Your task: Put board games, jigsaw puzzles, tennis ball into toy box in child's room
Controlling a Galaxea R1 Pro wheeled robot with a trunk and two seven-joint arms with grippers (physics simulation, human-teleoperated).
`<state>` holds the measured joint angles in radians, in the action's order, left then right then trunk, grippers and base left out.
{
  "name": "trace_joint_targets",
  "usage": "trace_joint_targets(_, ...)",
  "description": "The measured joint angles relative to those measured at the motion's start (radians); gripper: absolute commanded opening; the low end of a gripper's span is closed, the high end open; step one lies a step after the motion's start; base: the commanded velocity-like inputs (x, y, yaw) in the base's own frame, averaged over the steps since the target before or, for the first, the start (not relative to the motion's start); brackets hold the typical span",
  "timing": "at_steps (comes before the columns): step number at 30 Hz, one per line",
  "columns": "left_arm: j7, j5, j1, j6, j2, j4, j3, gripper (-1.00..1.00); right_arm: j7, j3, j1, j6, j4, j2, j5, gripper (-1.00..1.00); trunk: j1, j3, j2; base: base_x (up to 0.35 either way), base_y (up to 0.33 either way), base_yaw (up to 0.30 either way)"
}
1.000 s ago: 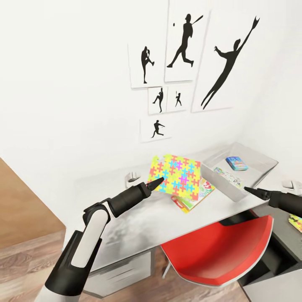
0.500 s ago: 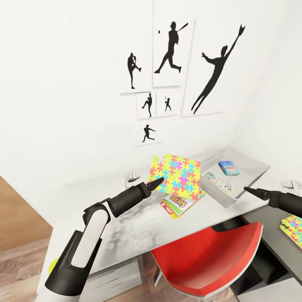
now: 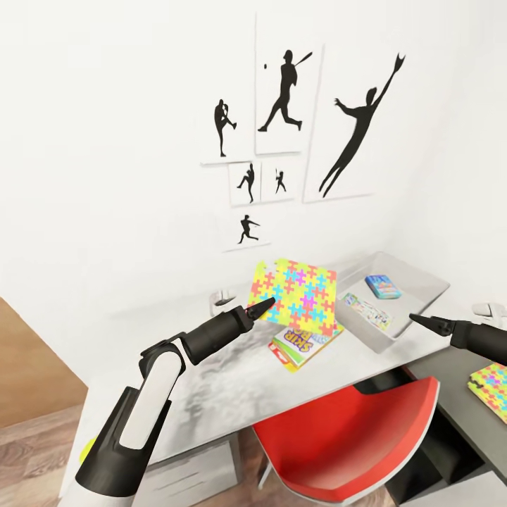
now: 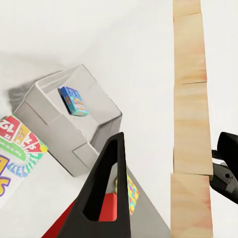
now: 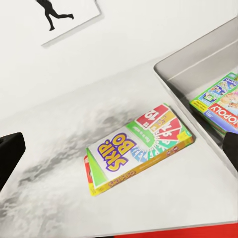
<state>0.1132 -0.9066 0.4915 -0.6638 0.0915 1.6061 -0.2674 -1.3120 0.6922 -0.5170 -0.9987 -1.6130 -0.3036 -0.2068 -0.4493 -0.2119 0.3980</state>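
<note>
Just beyond the table (image 3: pixel 232 384) edge, a red chair (image 3: pixel 352 429).

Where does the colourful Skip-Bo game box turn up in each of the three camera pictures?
Head view: the Skip-Bo box sits just below centre, partly behind the jigsaw puzzle held by the left gripper.
Left wrist view: cut off at the picture's left edge.
Right wrist view: whole, in the middle.
Shared landmark: the grey toy box right beside it in all three.
</note>
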Motion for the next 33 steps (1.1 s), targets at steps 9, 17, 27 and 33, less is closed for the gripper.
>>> trace_joint_targets(9,0.000,0.001,0.000,0.000,0.000,0.000,-0.001,-1.00,0.000,0.001,0.000,0.000,0.000,0.001,-0.001,1.00,0.000,0.015,0.000,0.000,-0.163,0.000)
trace_joint_targets(17,-0.001,0.001,0.000,0.000,0.000,0.000,-0.001,-1.00,0.000,0.000,0.000,0.000,0.000,0.003,0.000,1.00,0.000,0.028,0.000,0.000,-0.266,0.000)
trace_joint_targets(27,-0.003,0.003,-0.001,0.000,0.000,-0.004,-0.001,-1.00,0.000,0.000,0.000,0.000,0.000,0.003,0.000,1.00,0.000,0.044,0.000,0.015,-0.245,0.000)
trace_joint_targets(33,0.004,0.000,-0.002,0.001,-0.002,-0.006,0.004,-1.00,0.000,0.000,0.000,0.000,0.000,0.003,0.000,1.00,0.000,0.053,0.000,0.009,-0.070,-0.015)
